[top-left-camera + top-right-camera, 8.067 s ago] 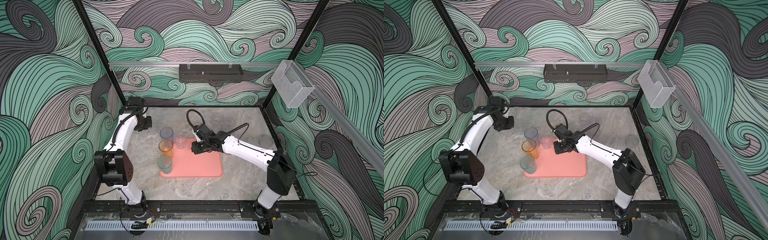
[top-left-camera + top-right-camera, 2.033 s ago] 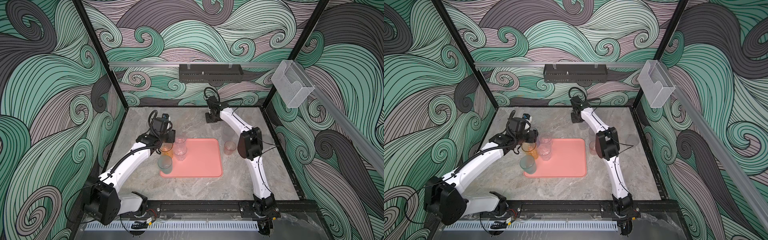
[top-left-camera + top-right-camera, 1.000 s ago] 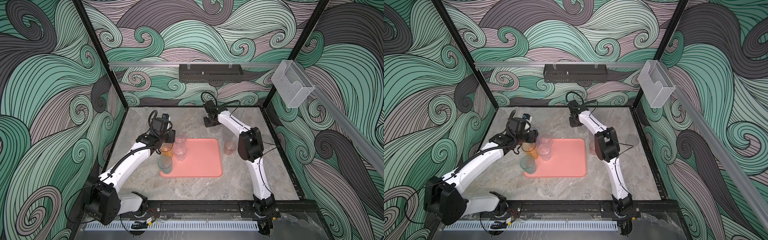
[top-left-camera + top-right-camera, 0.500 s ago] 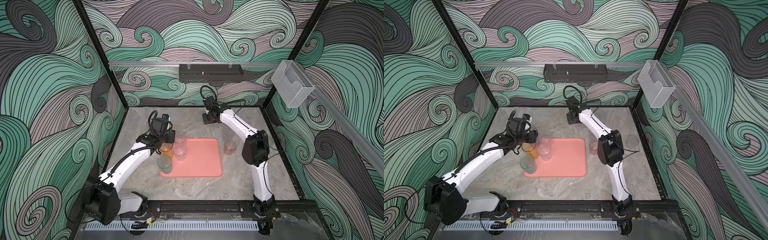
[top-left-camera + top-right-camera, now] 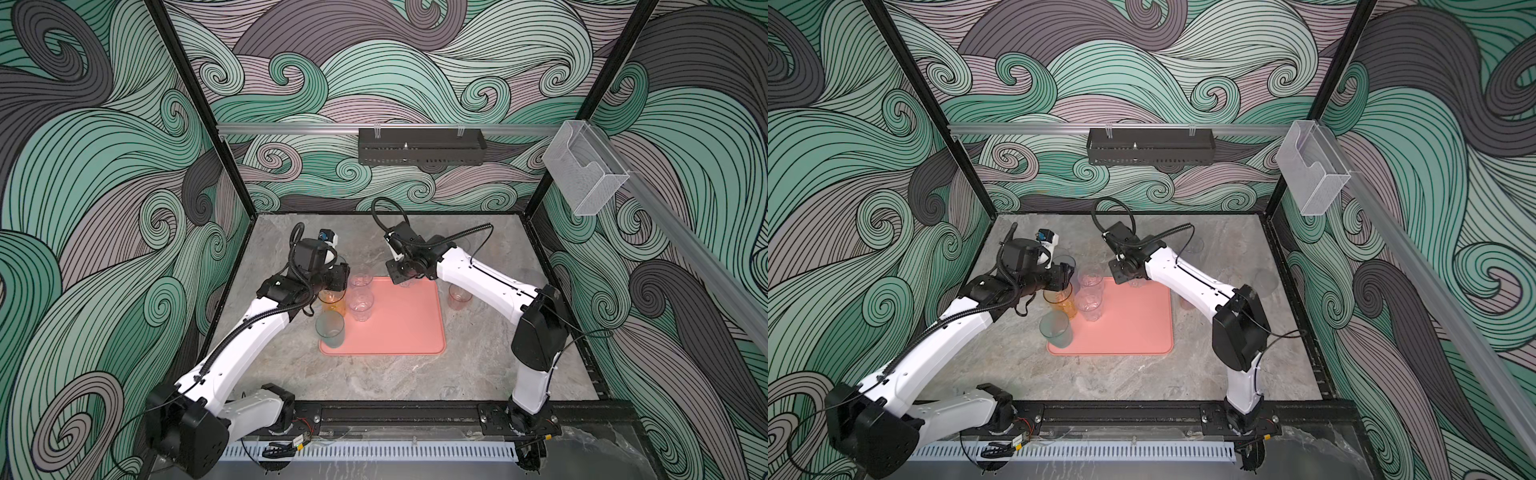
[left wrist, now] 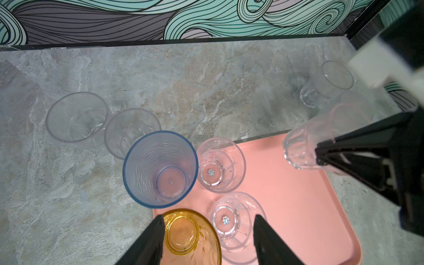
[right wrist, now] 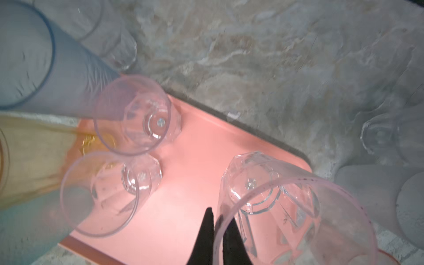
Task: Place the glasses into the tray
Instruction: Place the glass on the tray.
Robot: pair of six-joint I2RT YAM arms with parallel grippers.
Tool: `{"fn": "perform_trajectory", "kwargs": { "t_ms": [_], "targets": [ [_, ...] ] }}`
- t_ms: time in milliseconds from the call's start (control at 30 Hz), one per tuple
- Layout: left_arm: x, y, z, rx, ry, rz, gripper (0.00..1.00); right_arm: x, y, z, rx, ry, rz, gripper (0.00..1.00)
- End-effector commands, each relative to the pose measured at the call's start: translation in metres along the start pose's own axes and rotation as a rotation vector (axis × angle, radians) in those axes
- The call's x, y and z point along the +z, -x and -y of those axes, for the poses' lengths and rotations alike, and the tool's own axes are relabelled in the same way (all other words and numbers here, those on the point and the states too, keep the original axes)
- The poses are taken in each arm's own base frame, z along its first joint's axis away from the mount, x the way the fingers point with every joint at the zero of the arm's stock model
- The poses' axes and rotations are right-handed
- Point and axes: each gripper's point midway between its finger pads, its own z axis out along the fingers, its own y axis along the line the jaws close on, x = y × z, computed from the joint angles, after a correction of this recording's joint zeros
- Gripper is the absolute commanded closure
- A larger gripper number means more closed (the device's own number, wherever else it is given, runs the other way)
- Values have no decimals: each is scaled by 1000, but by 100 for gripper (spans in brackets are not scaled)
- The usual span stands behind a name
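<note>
The salmon-pink tray lies mid-table. On its left part stand a blue-grey tumbler, an orange tumbler, a teal tumbler and two clear glasses. My left gripper hangs open above the orange tumbler and the nearer clear glass, holding nothing. My right gripper is shut on the rim of a clear glass, one finger inside and one outside. That glass hangs tilted over the tray's far right corner.
A pink-red tumbler stands on the table just right of the tray. Two clear glasses sit beyond the blue-grey tumbler, another clear glass farther back. The cage posts and back wall bound the table.
My right arm has swung from the back of the table toward the tray, carrying the clear glass to the tray's far right corner. The left arm has moved in from the left, and its gripper has opened.
</note>
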Motion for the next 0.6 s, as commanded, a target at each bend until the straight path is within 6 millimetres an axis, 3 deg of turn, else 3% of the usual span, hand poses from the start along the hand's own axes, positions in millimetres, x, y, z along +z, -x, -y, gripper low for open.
{"fn": "perform_trajectory", "kwargs": {
  "t_ms": [0,200,300,433,567],
  "targets": [
    [-14,-20,-2,-27,-19,-25,36,-28,-10,-1,-8,-13,41,95],
    [-24,-42,-18,-46,44,-25,36,-37,-52,-30,-54,10,11,95],
    [-27,-51,-44,-55,200,-65,37,-36,-67,-52,-93,29,3,94],
    [-31,-57,-72,-87,342,-98,38,-33,-75,-83,-146,57,15,93],
    [-30,-60,-78,-141,336,-108,38,-26,-82,-112,-186,96,-9,93]
  ]
}}
